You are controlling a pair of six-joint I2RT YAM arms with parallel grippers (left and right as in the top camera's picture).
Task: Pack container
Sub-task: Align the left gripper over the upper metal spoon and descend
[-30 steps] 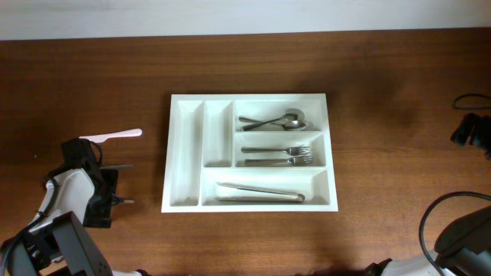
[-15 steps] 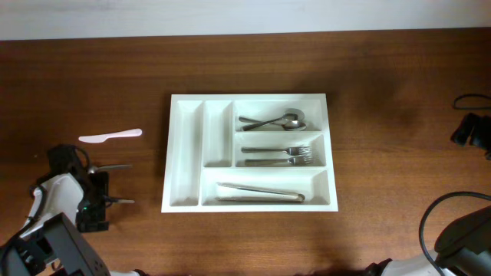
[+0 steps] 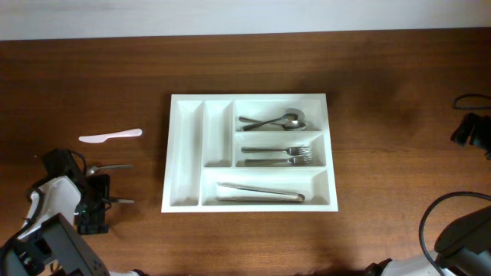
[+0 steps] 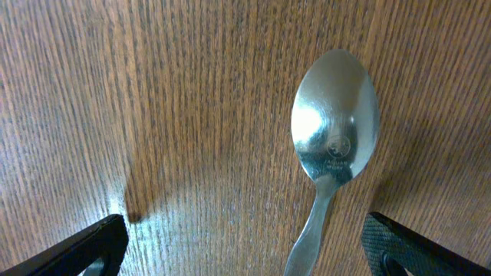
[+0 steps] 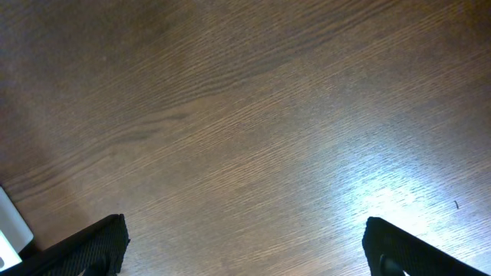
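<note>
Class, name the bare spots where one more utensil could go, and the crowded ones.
Free: the tray's two narrow left compartments; the table right of it. Crowded: its three wide compartments, all holding cutlery; the table's left, by the pink knife, spoon and left end effector.

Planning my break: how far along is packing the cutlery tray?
Mostly done, it seems: the container already holds spoons, forks and a long utensil in its wide compartments. In hand: nothing; the open left gripper hovers over a loose spoon on the table. Left: that spoon, another metal utensil and the pale knife lying outside; both narrow compartments are empty.
</note>
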